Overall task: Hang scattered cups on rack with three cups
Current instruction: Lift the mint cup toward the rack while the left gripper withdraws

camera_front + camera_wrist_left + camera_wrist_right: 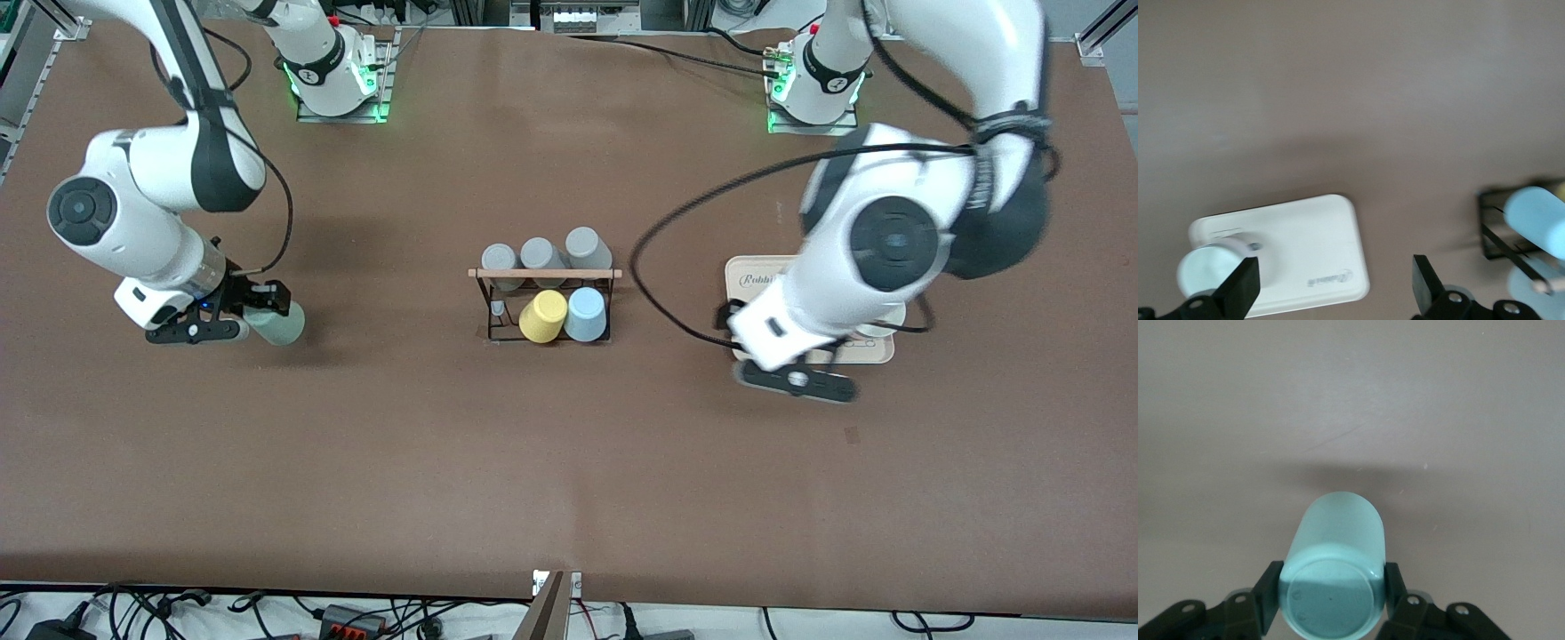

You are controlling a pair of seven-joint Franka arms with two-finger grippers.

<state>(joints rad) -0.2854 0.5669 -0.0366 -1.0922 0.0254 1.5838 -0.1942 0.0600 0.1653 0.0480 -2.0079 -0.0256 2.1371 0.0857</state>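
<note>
- Step in hand, as I read it: the last cup is being carried to the rack. The right gripper (233,311) has its fingers clamped on the pale mint green plastic tumbler (277,324), over bare table toward the right arm's end, well apart from the rack.
- Orientation: the mint tumbler (1335,570) is roughly vertical in the grip. Its long axis runs about perpendicular to the table; the closed base faces the wrist and the other end points away from the gripper.
- The small black wire rack with a light wooden rod (544,302) stands mid-table. The light blue plastic tumbler (586,315) is already on it beside a yellow tumbler (543,316), with three grey tumblers (543,258) along the rod.
- The left gripper (797,379), fingers spread wide and empty, is over the edge of the beige rectangular tray (749,277) toward the left arm's end; that arm is moving.
- Next move calls for: travel to the rack, line the tumbler's open mouth up with the one free peg (497,308) next to the yellow tumbler, slide it on, then release.
</note>
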